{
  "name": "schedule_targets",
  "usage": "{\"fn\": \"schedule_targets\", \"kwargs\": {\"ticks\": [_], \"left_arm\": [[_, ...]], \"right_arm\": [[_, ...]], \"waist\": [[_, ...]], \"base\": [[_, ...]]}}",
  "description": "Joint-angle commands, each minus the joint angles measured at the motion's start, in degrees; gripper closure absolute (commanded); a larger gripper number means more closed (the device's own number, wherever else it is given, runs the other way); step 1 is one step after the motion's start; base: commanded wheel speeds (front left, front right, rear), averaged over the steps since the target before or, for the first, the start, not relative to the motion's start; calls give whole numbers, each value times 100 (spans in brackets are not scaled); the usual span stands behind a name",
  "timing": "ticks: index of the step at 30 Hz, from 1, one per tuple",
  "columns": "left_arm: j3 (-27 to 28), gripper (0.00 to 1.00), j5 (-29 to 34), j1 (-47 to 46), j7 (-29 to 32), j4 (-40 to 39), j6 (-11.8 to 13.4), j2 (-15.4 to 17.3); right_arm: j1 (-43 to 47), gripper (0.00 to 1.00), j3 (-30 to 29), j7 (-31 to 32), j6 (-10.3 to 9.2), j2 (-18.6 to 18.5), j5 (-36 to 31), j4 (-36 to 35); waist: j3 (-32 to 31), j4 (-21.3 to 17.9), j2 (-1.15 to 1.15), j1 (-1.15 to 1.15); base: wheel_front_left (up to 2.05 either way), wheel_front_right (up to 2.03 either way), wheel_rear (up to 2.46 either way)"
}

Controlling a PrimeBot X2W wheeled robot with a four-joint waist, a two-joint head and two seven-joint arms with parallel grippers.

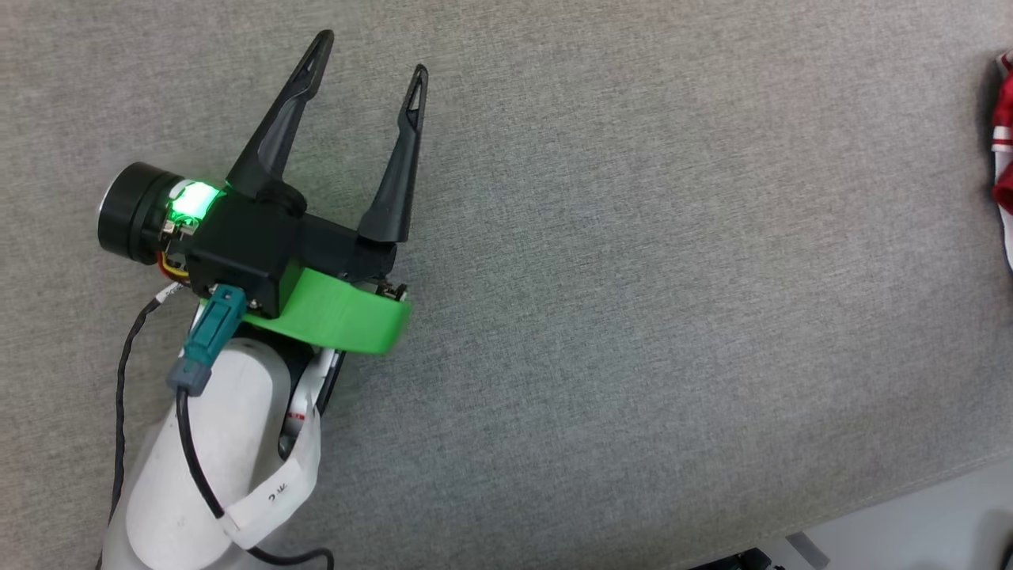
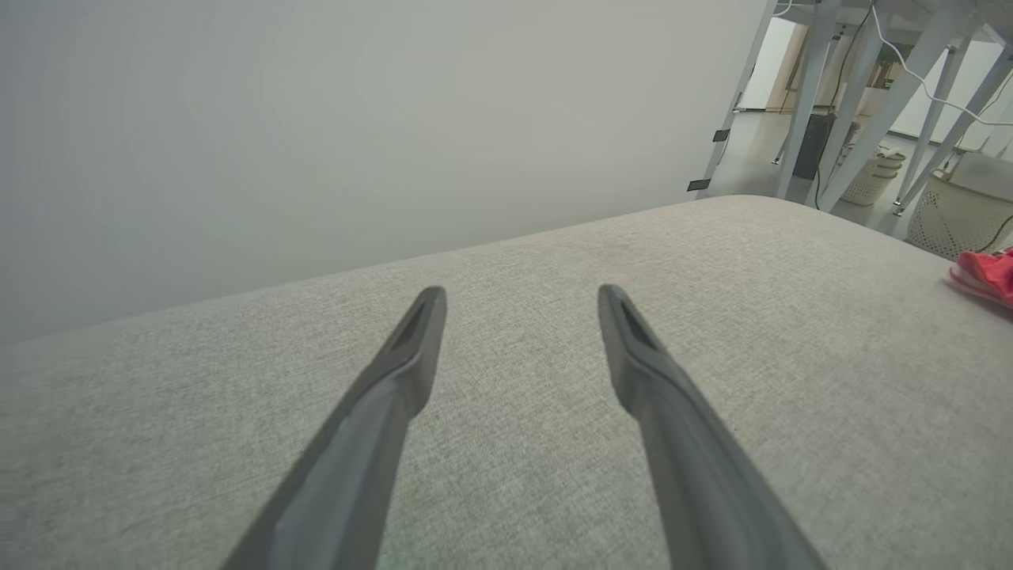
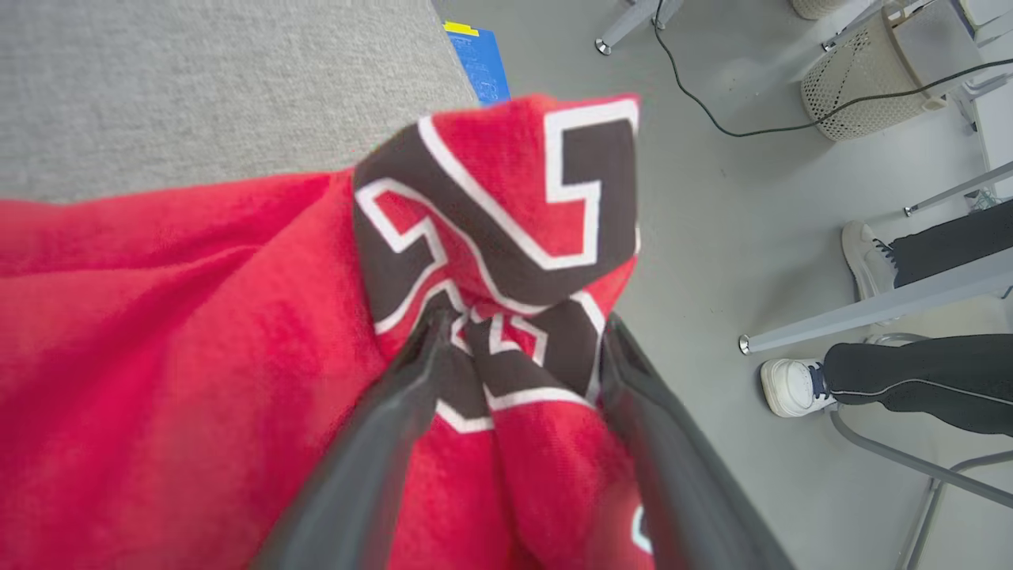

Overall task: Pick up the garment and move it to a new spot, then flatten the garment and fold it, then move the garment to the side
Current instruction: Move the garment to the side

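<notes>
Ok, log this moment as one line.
left gripper: open, over grey surface | right gripper: open, garment bunched between its jaws

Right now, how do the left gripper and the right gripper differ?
The left gripper is over bare grey cushion with nothing between its fingers; the right gripper has the red garment bunched between its fingers. The left gripper has cushion all round; the right gripper is near its edge. Both stand open.

counter middle: free room around left end effector (image 1: 372, 54), counter (image 1: 633, 317) open to the right
right edge: shirt (image 1: 1003, 127) heaped, in the way
floor past edge: table leg (image 3: 870, 309), basket (image 3: 863, 79), person's shoe (image 3: 791, 388)
</notes>
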Motion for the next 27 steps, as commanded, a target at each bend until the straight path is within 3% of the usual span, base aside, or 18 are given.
{"fn": "schedule_targets", "kwargs": {"ticks": [1, 5, 14, 22, 27], "left_arm": [[-9, 0, 2, -102, -52, 36, 29, -27], [-92, 0, -126, 70, -200, 335, 39, -126], [-118, 0, -497, 745, -532, 842, 161, -364], [7, 0, -805, 1429, -715, 1052, 351, -500], [85, 0, -927, 1802, -768, 1102, 450, -508]], "right_arm": [[-107, 0, -94, -175, -4, 27, -140, 97], [-49, 0, -510, -940, -4, -79, -790, 385], [479, 0, -772, -1533, -4, -8, -1073, 563], [1656, 0, -1028, -1791, -4, 343, -926, -185], [2617, 0, -1151, -1803, -4, 857, -814, -1171]], "waist": [[-98, 1, 0, -1], [-613, 54, 0, -1], [-1798, 266, 0, -1], [-2566, 589, 0, -1], [-2831, 783, 0, -1]], "base": [[0, 0, 0], [0, 0, 0], [0, 0, 0], [0, 0, 0], [0, 0, 0]]}}
